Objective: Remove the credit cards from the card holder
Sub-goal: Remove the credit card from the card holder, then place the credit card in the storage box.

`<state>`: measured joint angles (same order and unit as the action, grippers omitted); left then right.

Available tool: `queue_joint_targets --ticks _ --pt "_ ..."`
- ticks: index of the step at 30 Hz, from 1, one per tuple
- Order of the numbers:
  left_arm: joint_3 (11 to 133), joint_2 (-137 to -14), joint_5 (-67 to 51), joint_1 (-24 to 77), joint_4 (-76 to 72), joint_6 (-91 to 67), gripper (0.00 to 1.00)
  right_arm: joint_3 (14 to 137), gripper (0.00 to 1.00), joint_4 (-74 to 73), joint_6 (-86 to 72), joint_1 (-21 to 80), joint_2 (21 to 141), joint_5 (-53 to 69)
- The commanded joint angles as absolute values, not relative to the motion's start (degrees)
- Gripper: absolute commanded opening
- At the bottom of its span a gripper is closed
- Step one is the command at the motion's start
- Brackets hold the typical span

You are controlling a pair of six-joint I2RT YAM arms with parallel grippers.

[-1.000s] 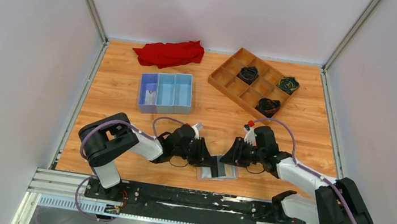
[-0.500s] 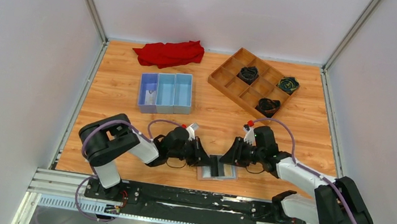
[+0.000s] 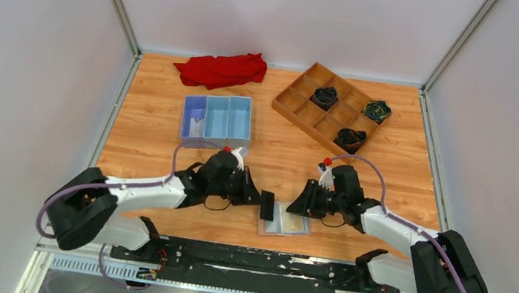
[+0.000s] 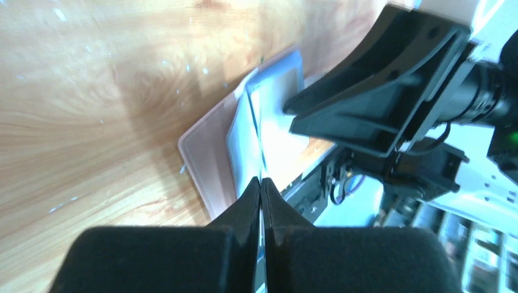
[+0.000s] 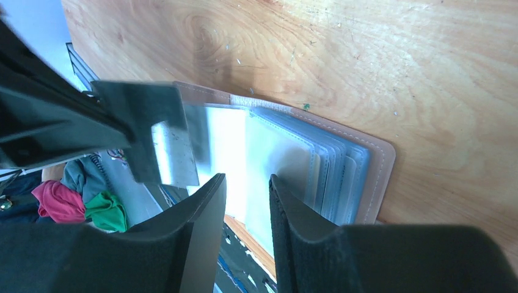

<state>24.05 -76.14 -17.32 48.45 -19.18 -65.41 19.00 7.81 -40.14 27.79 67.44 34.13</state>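
Observation:
The card holder (image 3: 284,224) lies open near the table's front edge, tan-pink outside (image 5: 374,163) with clear sleeves inside. My left gripper (image 3: 260,200) is shut on a black credit card (image 3: 267,206), held on edge over the holder's left end. In the left wrist view the left gripper (image 4: 261,181) pinches this card edge-on above the holder (image 4: 204,152). The right wrist view shows the same card (image 5: 174,155) at the holder's left end. My right gripper (image 3: 294,204) rests low over the holder's right half. The right gripper (image 5: 246,178) is open there, with the sleeves showing between its fingers.
A blue three-compartment tray (image 3: 217,120) stands behind the left arm. At the back right is a wooden grid tray (image 3: 300,93) holding dark rolled items. A red cloth (image 3: 221,68) lies at the far edge. The arms' black rail (image 3: 242,260) runs along the near edge.
My left gripper closed on the black card and drew back to the left, bringing the card up over the holder's left end. Its arm has lifted the gripper. The right gripper stayed put.

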Motion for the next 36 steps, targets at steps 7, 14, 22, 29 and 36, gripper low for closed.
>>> queue_joint_targets --ticks 7,14,22,29,36 --pt "65.98 -73.32 14.92 44.72 50.87 -34.72 0.00 18.22 0.37 2.22 -38.00 28.65 69.97 31.17" --pt "84.13 -85.42 26.09 37.69 60.61 -25.49 0.00 18.28 0.36 1.29 -38.14 28.61 68.53 31.14" --pt "97.07 -98.13 34.74 33.68 61.75 -21.46 0.00 18.48 0.39 -2.78 -37.84 28.65 66.08 29.73" --pt "105.27 -107.03 35.94 32.41 61.61 -20.35 0.00 24.09 0.46 -11.31 -35.30 28.65 63.96 25.96" --pt "109.53 -113.57 38.69 30.74 61.61 -20.88 0.00 34.93 0.47 -20.64 -28.77 28.56 64.28 17.08"
